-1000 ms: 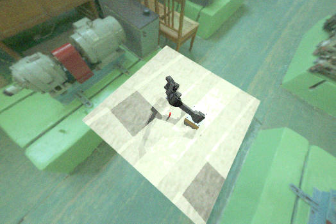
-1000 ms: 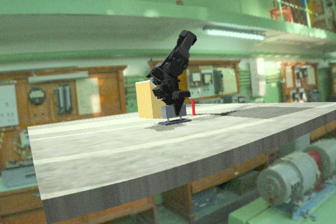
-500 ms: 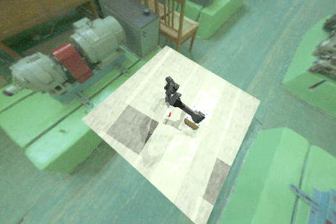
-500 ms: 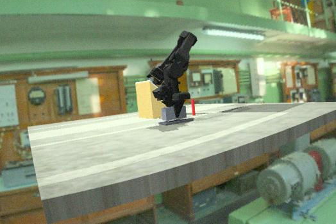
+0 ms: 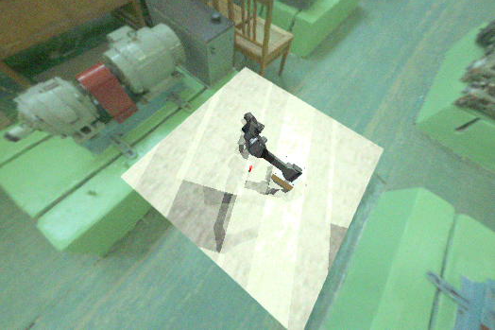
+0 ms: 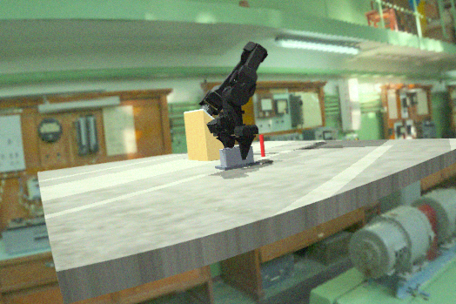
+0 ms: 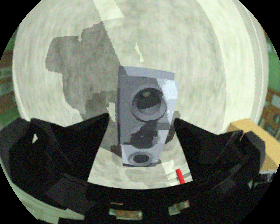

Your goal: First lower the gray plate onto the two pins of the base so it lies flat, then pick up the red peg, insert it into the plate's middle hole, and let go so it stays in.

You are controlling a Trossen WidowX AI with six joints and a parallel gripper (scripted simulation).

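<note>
Gray plate (image 7: 145,124) on base, red peg (image 6: 262,145) upright.

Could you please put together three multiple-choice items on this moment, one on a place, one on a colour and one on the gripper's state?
1. Where does the red peg stand?
A. On the table, upright, beside the gray plate
B. In the plate's middle hole
C. Between the fingers

2. What colour is the block behind the arm?
A. Blue
B. Tan
C. Green

3. How does the gripper stand?
A. Shut on the peg
B. Shut on the plate
C. Open, holding nothing

Answers:
1 A: the exterior view shows the peg upright on the table, apart from the plate.
2 B: the block is tan in the exterior view.
3 C: in the wrist view the fingers stand wide on either side of the plate.
</note>
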